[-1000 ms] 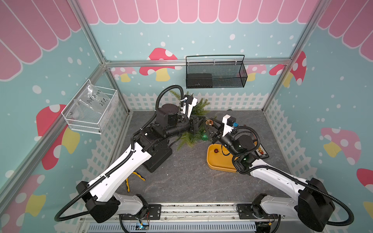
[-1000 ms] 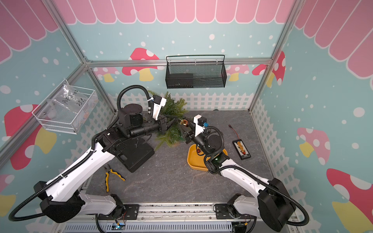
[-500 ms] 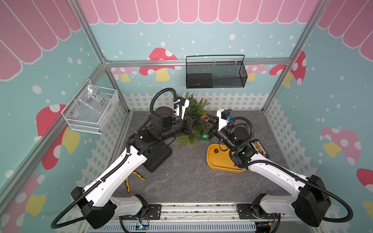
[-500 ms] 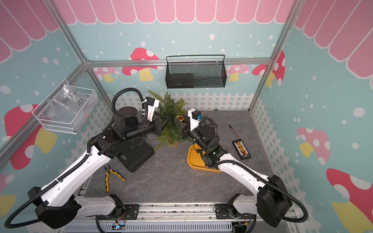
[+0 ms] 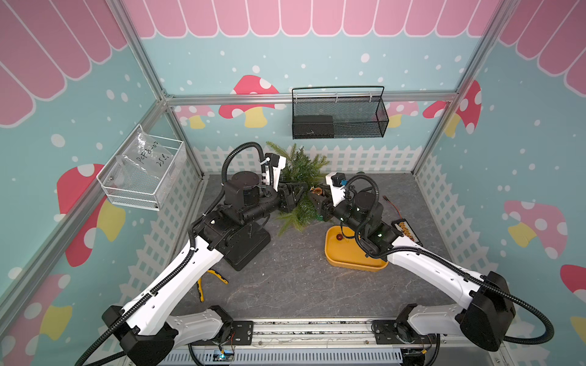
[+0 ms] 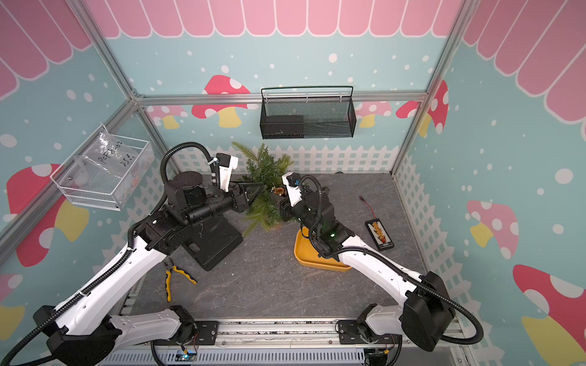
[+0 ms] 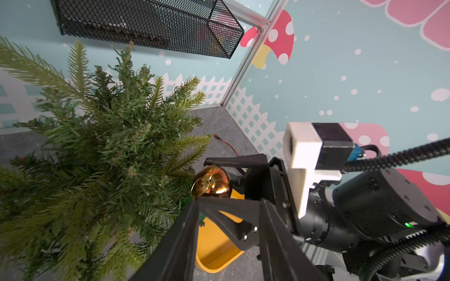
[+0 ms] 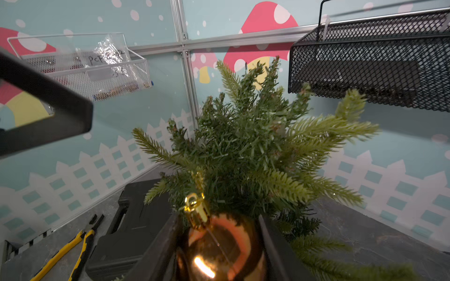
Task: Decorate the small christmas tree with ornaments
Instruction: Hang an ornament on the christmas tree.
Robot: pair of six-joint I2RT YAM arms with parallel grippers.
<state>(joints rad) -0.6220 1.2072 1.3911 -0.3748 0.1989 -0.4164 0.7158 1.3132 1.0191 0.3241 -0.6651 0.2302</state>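
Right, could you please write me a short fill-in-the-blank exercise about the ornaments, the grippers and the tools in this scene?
1. The right gripper is ____ on the orange-gold ball.
2. The small red ball lies ____ the yellow tray.
3. The pliers on the table have ____ handles.
4. The left gripper stands ____ beside the small christmas tree.

Missing words: shut; in; yellow; open.
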